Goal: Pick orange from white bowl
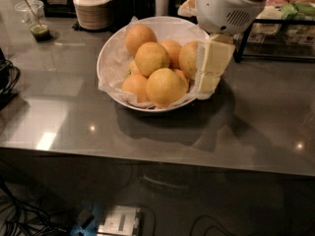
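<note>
The white bowl, lined with crumpled white paper, stands on the grey counter and holds several yellow-orange oranges in a heap. The front orange is the nearest; another orange lies behind it. My gripper, with cream-coloured fingers under a white rounded wrist, hangs over the bowl's right rim. It covers part of the rightmost orange.
A stack of small beige bowls stands at the back left. A plastic cup with green liquid and a straw is at the far left. A black wire rack is at the back right. Cables lie below the counter's front edge.
</note>
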### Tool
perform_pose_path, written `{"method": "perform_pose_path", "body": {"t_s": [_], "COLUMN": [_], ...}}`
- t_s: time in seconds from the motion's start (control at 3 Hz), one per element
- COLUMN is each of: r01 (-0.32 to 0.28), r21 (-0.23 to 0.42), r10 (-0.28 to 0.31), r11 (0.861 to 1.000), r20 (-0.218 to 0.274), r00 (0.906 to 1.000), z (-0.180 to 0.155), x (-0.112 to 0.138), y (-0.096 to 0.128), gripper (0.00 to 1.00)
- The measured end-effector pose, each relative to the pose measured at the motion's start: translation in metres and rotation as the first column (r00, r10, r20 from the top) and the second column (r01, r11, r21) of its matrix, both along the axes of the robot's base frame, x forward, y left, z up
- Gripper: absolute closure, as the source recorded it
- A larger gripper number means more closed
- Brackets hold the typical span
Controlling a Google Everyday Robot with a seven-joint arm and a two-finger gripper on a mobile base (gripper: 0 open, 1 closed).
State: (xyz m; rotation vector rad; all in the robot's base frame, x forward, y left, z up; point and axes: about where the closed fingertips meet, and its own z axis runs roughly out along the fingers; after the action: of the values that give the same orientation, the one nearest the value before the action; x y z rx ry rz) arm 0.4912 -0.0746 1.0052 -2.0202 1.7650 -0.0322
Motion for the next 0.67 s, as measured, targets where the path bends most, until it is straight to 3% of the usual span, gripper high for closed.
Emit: {"method": "perform_pose_path", "body": {"t_s": [0.33, 0.67], "r01": [-0.03, -0.03], "r21": [0.072, 0.072], "r10": [0.03, 0.03], "r11": [0.997, 0.997], "r20": [-0.005, -0.005], "r00": [0.9995, 0.9995], "z": [0.0024, 0.0024], "x": [0.0589, 0.0588], "y": [0.0716, 0.0715], "gripper": [0.0, 0.0]}}
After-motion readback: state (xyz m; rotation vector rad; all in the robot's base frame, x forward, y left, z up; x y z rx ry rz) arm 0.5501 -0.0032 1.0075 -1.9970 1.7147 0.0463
